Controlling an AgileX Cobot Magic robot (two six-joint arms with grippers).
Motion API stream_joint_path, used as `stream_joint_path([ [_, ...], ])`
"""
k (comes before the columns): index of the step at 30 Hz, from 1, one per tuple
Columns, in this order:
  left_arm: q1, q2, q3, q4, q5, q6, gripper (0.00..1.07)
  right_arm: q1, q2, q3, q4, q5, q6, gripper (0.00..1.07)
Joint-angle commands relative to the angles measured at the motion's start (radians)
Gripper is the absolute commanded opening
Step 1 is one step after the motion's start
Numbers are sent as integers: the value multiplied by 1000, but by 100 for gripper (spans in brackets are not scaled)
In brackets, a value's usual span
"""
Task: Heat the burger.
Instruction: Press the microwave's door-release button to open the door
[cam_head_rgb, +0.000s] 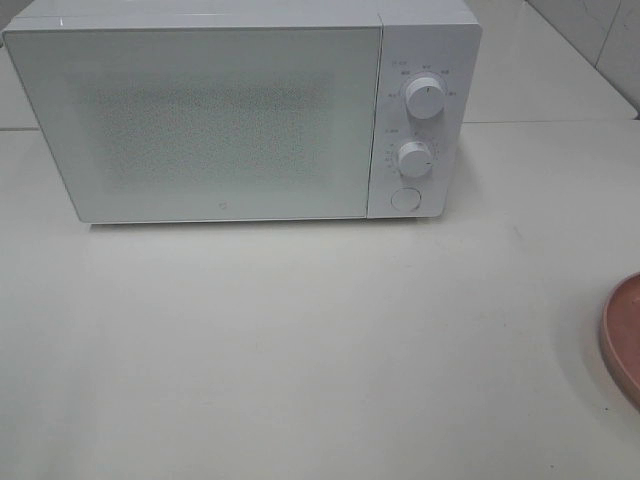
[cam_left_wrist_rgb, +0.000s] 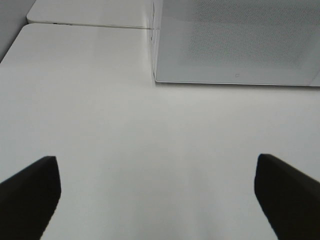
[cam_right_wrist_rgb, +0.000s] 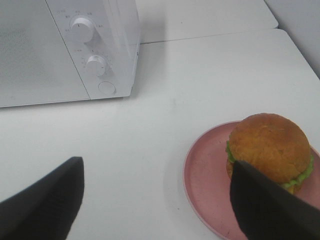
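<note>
Logging the layout. The microwave (cam_head_rgb: 245, 110) stands toward the far edge of the table (cam_head_rgb: 300, 350), front face toward the arms. Its door (cam_left_wrist_rgb: 240, 40) is shut. The control strip is on the side nearer the table's right edge and carries an upper knob (cam_head_rgb: 425, 99), a lower knob (cam_head_rgb: 414, 158) and a round button (cam_head_rgb: 404, 198) beneath them.

The burger (cam_right_wrist_rgb: 270, 150) sits on a pink plate (cam_right_wrist_rgb: 205, 170) at the right edge of the table. The high view shows only the plate's rim and not the burger. The right wrist view shows the burger whole and upright, bun on top, with lettuce showing at the side. Nothing touches it.

Right gripper (cam_right_wrist_rgb: 157, 170): fingers spread wide, nothing between them. One finger (cam_right_wrist_rgb: 265, 210) overlaps the burger in the wrist view, but I cannot tell whether it is near it or simply in front. The wide spread looks chosen for the bun's width. The plate also lies on this arm's side, so I judge this arm is meant to do the carrying.

Left gripper (cam_left_wrist_rgb: 156, 165): fingers (cam_left_wrist_rgb: 30, 195) spread wide and empty over bare table. It faces the near left corner of the microwave, well apart from it. That suits door duty, since the door's free edge or hinge would be reachable from there. I cannot tell which side the hinge is on.

Judgement: the task is at its opening step. The burger cannot go in until the door is opened, and the round button looks like the release.
</note>
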Motion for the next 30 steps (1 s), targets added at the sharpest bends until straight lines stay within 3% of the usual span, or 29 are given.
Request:
stream_joint_path([
  [1, 1, -18, 2, 3, -8, 1, 98, -5, 70, -23, 6, -31, 9, 75],
  [30, 1, -18, 2, 3, -8, 1, 98, -5, 457, -9, -6, -362, -4, 75],
])
